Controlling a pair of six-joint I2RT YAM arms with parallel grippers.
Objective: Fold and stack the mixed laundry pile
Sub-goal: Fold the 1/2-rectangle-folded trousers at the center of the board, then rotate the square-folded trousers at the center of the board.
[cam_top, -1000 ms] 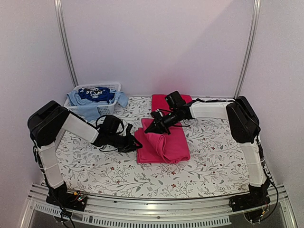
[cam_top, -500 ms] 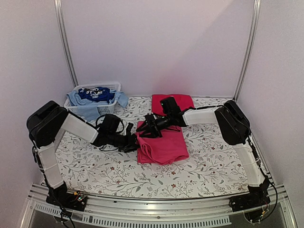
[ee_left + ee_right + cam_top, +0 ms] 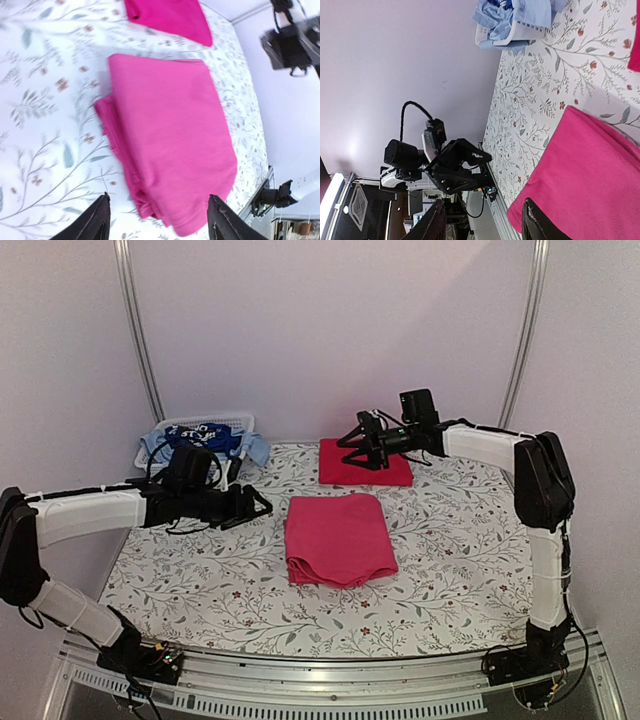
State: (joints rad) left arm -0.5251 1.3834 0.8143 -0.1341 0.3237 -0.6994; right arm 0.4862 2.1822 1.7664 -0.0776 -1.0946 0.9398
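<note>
Folded pink cloth [image 3: 337, 538] mid-table, table [image 3: 200, 580] showing on every side; left hand [image 3: 255, 506] and right hand [image 3: 358, 448] open, apart from it.
Left arm [image 3: 100, 510] partly hides the basket [image 3: 225, 422].

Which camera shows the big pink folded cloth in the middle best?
The top external view: the pink folded cloth lies whole and uncovered on the table, every edge in sight. The left wrist view shows it close up and slanted, with its stacked layers along one edge. The right wrist view catches only part of it.

Floral-print table [image 3: 450, 570] with folded pink cloth [image 3: 337, 537], red cloth [image 3: 365, 468], white basket [image 3: 222, 420]
</note>
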